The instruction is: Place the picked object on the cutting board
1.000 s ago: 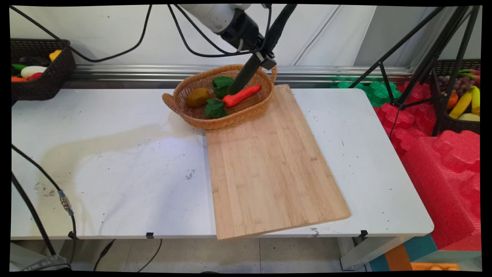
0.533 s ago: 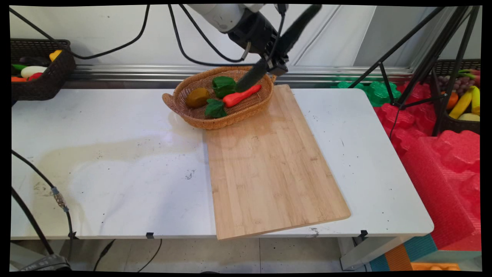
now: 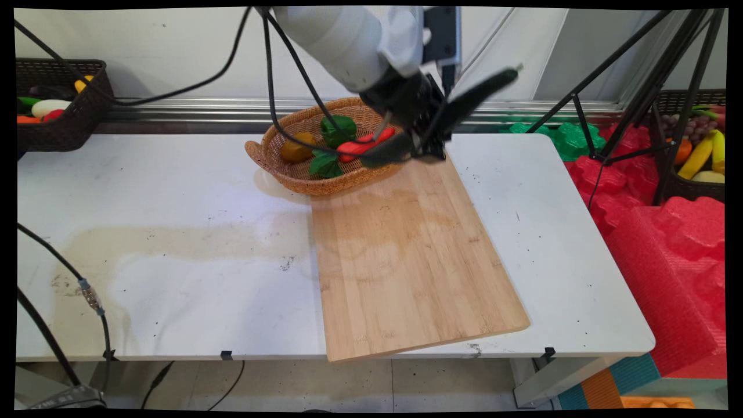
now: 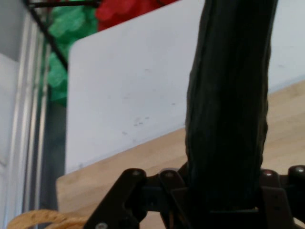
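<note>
Pinching a long dark cucumber (image 3: 447, 119) near its middle above the board (image 3: 406, 249) beside the basket (image 3: 302, 177), the gripper (image 3: 426, 136) carries something seemingly light, stiff, and likely to pivot

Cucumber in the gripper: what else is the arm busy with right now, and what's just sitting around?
In hand or close by: gripper, shut on the dark cucumber; cutting board below; wicker basket beside it.
Lying about: red vegetable, kiwi and green leaves in that basket; dark side basket.
</note>
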Robot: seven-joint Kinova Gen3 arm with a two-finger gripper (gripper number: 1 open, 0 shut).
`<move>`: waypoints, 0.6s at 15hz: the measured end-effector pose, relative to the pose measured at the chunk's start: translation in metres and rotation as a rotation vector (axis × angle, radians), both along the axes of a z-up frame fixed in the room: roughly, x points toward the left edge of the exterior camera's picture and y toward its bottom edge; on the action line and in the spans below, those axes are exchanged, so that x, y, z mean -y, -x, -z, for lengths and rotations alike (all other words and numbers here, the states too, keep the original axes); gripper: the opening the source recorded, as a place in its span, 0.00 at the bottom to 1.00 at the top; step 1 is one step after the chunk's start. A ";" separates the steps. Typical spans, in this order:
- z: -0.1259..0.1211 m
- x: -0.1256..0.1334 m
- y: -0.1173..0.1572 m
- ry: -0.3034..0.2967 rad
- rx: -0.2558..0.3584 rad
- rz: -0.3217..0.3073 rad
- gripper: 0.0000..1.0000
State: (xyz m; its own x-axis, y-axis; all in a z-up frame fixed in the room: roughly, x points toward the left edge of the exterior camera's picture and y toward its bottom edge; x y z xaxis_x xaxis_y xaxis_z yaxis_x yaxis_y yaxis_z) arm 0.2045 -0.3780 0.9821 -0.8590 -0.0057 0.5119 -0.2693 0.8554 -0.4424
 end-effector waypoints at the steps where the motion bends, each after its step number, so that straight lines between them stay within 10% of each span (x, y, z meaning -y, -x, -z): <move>1: 0.005 -0.006 0.007 -0.008 0.015 0.018 0.00; 9: 0.066 -0.032 0.060 -0.107 0.134 0.125 0.00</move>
